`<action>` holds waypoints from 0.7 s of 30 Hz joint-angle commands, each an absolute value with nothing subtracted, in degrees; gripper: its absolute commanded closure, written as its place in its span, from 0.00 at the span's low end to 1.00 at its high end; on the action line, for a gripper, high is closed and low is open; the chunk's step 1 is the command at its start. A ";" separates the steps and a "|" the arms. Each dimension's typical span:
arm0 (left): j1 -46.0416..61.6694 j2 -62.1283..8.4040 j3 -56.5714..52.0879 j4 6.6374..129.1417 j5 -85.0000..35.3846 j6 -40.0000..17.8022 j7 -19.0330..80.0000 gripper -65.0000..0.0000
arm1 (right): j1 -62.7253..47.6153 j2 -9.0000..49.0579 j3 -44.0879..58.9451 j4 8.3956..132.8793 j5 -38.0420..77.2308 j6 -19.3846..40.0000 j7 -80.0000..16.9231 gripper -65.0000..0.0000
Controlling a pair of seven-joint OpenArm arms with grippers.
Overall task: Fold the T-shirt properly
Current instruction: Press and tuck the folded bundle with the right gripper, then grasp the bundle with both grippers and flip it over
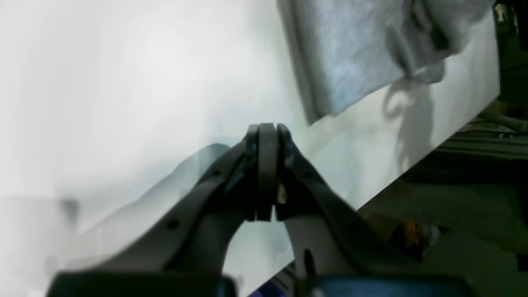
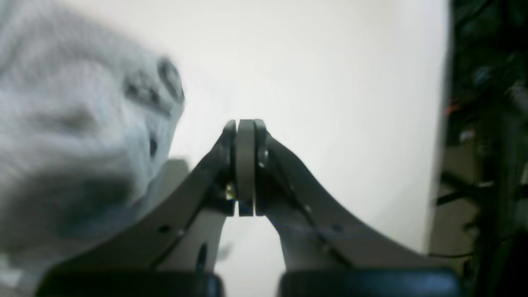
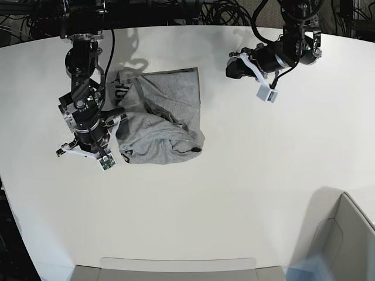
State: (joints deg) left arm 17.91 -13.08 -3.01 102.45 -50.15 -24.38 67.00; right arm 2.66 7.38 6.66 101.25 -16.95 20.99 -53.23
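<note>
The T-shirt (image 3: pixel 158 117) lies bunched on the white table (image 3: pixel 234 193), left of centre in the base view. The right gripper (image 2: pixel 246 123) — jaws pressed together, empty — sits just beside it; the left gripper (image 1: pixel 267 128), likewise closed and empty, is well apart.

A broad white table (image 3: pixel 246 193) fills the base view under even light. Beyond its far edge lie tangled black cables (image 3: pixel 228 10). At its near right corner stands a pale grey box (image 3: pixel 343 246).
</note>
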 commanded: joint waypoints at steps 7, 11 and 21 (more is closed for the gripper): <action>17.54 -13.32 -3.03 103.25 -51.30 -24.66 66.07 1.00 | 0.66 8.66 0.22 101.41 -6.73 22.73 -52.44 1.00; 17.54 -13.23 -3.03 103.25 -51.30 -24.66 66.07 1.00 | -1.71 8.22 -10.33 105.27 -6.29 26.77 -52.53 1.00; 17.45 -13.32 -3.30 103.08 -51.21 -24.66 66.07 1.00 | -6.29 9.89 -28.26 111.78 -6.37 27.74 -52.62 1.00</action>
